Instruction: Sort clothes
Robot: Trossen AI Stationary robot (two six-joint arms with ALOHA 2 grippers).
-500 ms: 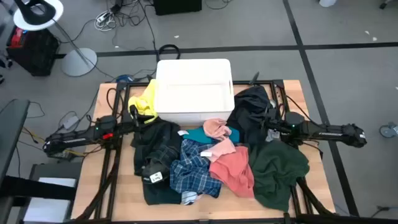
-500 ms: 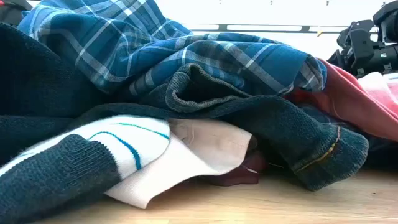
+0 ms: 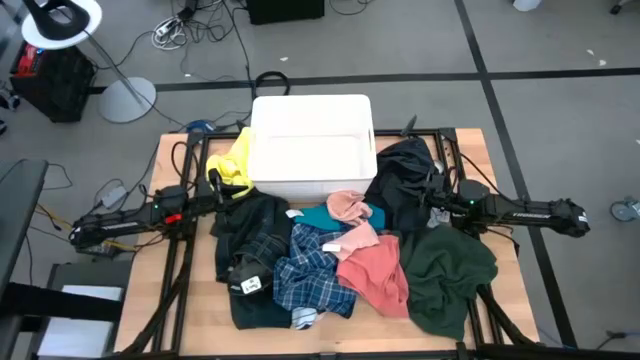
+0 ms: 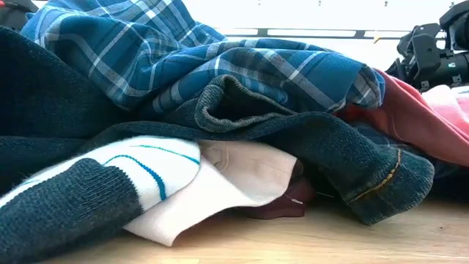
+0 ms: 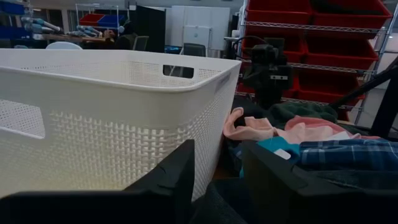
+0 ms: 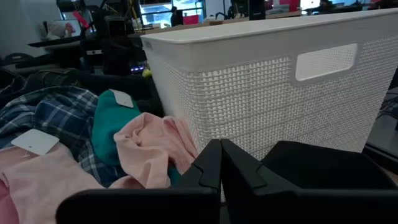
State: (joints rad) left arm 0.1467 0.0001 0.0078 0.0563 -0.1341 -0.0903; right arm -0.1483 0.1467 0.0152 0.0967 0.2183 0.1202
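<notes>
Clothes are lying heaped across the near half of the table (image 3: 175,150), in front of the white bin (image 3: 312,145). A yellow garment (image 3: 232,168) is resting against the bin's left side, and a black garment (image 3: 405,180) is sitting at its right side. A blue plaid shirt (image 3: 312,272) is occupying the middle of the heap, with a salmon pink garment (image 3: 375,270) just beside it and a dark green garment (image 3: 448,272) spreading to the right. A teal piece (image 3: 325,217) is showing between the plaid and a pale pink piece (image 3: 348,206) touching the bin's front wall.

Left gripper (image 5: 214,171) is sitting low beside the bin, over dark fabric, its fingers parted with a gap between them and holding nothing. Right gripper (image 6: 221,162) is sitting at the black garment near the bin's right front corner, its fingers pressed together with nothing visible between them.

At table level, the plaid shirt is draping over a dark knit piece (image 4: 330,154) and a white striped item (image 4: 139,172).
</notes>
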